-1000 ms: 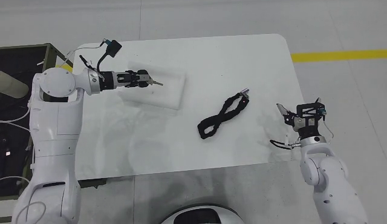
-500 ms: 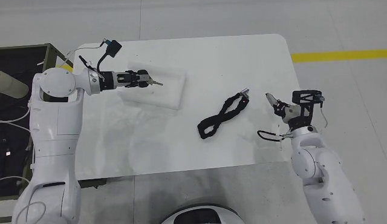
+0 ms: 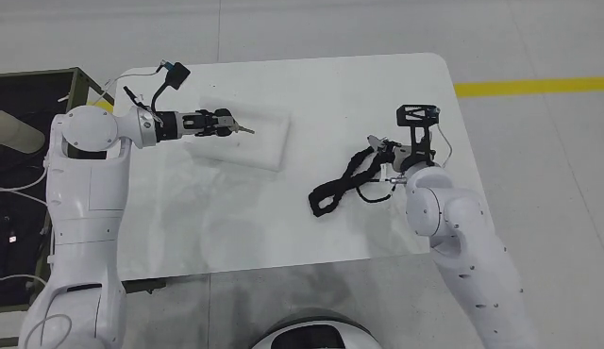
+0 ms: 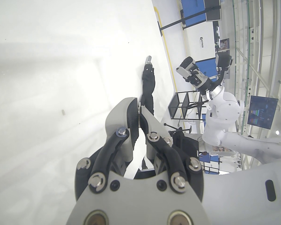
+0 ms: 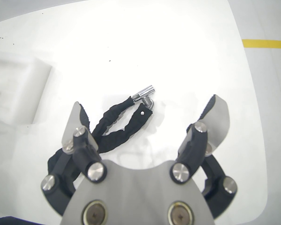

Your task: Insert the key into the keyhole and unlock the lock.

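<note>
A black fabric-sleeved chain lock [image 3: 344, 181] lies on the white table [image 3: 330, 85], its silver cylinder [image 5: 145, 92] at the end nearest my right arm. My right gripper [image 5: 147, 108] hovers open high above that end, one finger on each side of the chain [image 5: 121, 127]; in the top view this gripper [image 3: 377, 170] sits at the chain's right end. My left gripper [image 3: 226, 123] is held above a white foam block [image 3: 241, 137], shut on a small metal key [image 3: 245, 129]. The key's thin edge [image 4: 139, 105] shows between the pads, pointing toward the lock [image 4: 148, 83].
The foam block [image 5: 14, 94] rests on the table's left part, well apart from the chain. The table's rounded right edge [image 5: 248, 71] is close to the right arm. A dark crate [image 3: 38, 90] stands off the table's left side.
My right arm has swung in from the table's right edge to the silver end of the chain lock, gripper still open. The left arm and key have stayed put.
</note>
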Robot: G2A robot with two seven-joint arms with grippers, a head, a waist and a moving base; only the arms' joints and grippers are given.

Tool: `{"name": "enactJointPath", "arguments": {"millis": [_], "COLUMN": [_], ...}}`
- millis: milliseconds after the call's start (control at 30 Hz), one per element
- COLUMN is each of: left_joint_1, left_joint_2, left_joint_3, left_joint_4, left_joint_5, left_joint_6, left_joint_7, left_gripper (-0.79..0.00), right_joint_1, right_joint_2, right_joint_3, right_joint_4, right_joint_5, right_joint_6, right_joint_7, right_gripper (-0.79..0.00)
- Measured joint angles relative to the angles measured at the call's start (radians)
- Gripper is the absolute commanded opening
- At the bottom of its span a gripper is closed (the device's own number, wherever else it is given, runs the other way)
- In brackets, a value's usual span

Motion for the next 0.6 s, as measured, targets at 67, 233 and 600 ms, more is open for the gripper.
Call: {"name": "enactJointPath", "arguments": {"millis": [67,233,600], "left_joint_1": [0.000,0.000,0.000], "left_joint_2": [0.000,0.000,0.000], "left_joint_3": [0.000,0.000,0.000], "left_joint_4": [0.000,0.000,0.000], "left_joint_5": [0.000,0.000,0.000], "left_joint_6": [0.000,0.000,0.000], "left_joint_7": [0.000,0.000,0.000], "left_gripper": [-0.785,-0.785,-0.785], "right_joint_1": [-0.003,-0.023,0.291], "right_joint_2": [0.000,-0.018,-0.065], "right_joint_3": [0.002,0.055,0.035], "right_joint_4": [-0.001,-0.063,0.275], "right_joint_5": [-0.001,0.125,0.513], "right_joint_6": [0.003,0.159,0.242], "right_joint_7": [0.002,0.226,0.275], "right_gripper": [0.000,0.000,0.000]}}
